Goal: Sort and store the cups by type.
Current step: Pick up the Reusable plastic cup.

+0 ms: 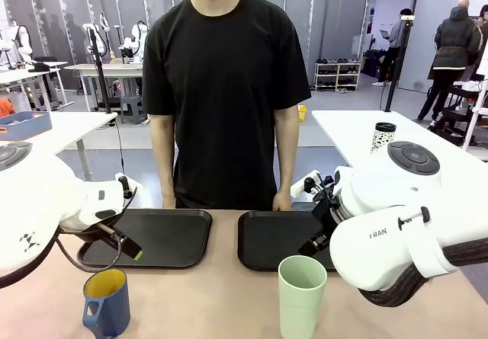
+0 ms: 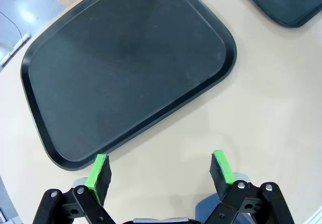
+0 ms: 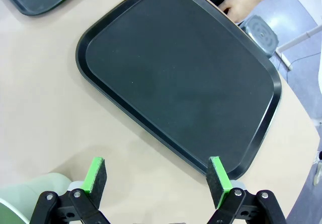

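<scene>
A blue mug with a handle and a glossy yellow inside stands at the near edge of the tan table. To its right is a taller pale mint-green tumbler, smooth, handleless and slightly flared at the rim. Both cups are upright and well apart.

The left gripper hangs over bare tabletop just short of the near rim of the left tray. Its green-padded fingers are spread wide with nothing between them. In the front view the mug stands nearer the camera than this gripper, apart from it.

The right gripper is likewise spread and empty, over the table at the near edge of the right tray. The tumbler's rim shows close beside one of its pads, outside the jaws.

Both trays are black, matte, rectangular with rounded corners and a raised lip, and lie side by side. The letters "FRAN" can be read on the white casing of the right arm.

A person in a black T-shirt stands at the far side, one hand by the right tray's far edge.
</scene>
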Tool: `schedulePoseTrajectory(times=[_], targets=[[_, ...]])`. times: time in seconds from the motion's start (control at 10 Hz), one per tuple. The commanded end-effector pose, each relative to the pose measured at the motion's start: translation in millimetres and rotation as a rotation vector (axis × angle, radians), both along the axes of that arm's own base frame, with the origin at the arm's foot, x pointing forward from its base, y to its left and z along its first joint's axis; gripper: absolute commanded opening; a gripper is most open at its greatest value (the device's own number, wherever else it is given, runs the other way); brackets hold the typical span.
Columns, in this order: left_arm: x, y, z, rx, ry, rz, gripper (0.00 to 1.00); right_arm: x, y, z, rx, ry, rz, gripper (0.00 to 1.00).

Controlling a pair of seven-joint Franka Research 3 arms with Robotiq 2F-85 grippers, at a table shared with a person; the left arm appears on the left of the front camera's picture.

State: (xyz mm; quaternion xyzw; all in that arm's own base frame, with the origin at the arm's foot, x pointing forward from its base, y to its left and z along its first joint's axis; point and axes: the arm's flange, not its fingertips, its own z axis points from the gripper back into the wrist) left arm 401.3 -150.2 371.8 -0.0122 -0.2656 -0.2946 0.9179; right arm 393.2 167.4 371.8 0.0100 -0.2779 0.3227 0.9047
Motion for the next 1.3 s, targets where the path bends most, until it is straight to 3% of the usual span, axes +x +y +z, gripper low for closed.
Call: schedulePoseTrajectory(times=[0.0,0.5,0.6,0.9,1.2], targets=[[0.1,0.2,0.0,0.0,0.0,0.0,1.0,0.1,-0.1,0.0,0.002,0.001,-0.002,1.0],[0.0,0.0,0.0,0.0,0.0,0.0,1.0,0.1,-0.1,0.0,0.002,0.001,-0.002,1.0],[-0.7,0.1,3.7,0.029,-0.052,0.061,1.0,0.0,0.0,0.0,0.0,0.0,0.0,1.0],[-12.3,6.5,59.1,-0.025,-0.167,0.066,1.0,-3.7,-2.1,67.0,-0.01,-0.082,-0.081,1.0],[-40.5,9.4,116.7,-0.034,-0.263,0.038,1.0,-27.6,-4.2,141.6,-0.013,-0.202,-0.11,1.0]])
